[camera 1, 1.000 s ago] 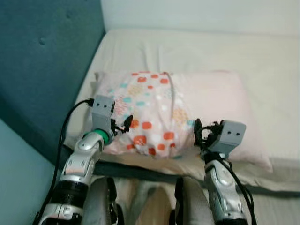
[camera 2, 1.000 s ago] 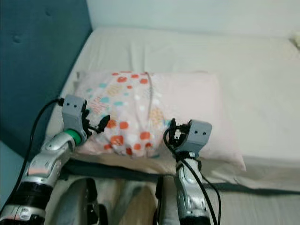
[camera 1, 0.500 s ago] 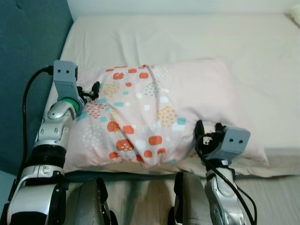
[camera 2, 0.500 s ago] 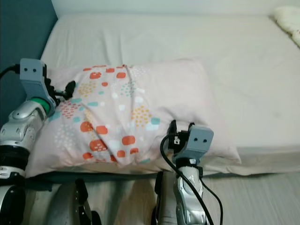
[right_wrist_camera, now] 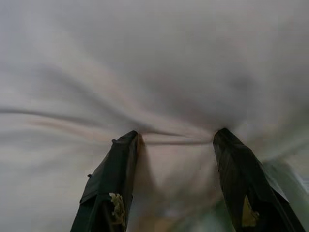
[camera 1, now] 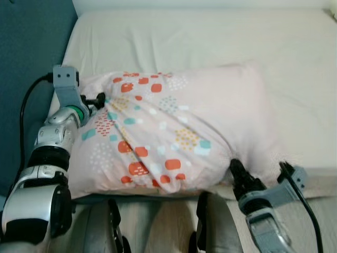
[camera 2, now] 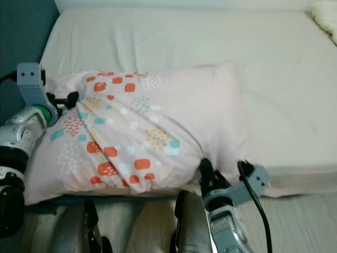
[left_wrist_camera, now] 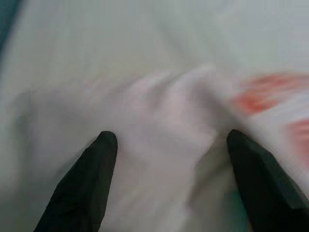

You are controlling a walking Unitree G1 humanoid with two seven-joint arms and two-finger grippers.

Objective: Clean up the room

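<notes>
A pale pink pillow (camera 1: pixel 168 126), half printed with orange and teal patches, lies near the bed's front edge. My left gripper (camera 1: pixel 99 100) is at its left end, close to the headboard. In the left wrist view that gripper (left_wrist_camera: pixel 169 140) is open, with pillow fabric bulging between the fingers (left_wrist_camera: pixel 104 150). My right gripper (camera 1: pixel 233 167) pokes into the pillow's front right underside. In the right wrist view it (right_wrist_camera: pixel 176 137) is open too, and a crease of fabric runs between its fingertips (right_wrist_camera: pixel 126 145).
The bed's cream sheet (camera 1: pixel 210 42) stretches back and to the right of the pillow. A teal padded headboard (camera 1: pixel 26 47) stands at the left. Something white and fluffy (camera 2: pixel 326 13) lies at the far right corner. Pale floor (camera 2: pixel 300 216) shows in front of the bed.
The view has swung right and closer. My right arm has dropped and turned, its gripper now pushed in under the pillow's front right edge. The pillow's right side looks raised.
</notes>
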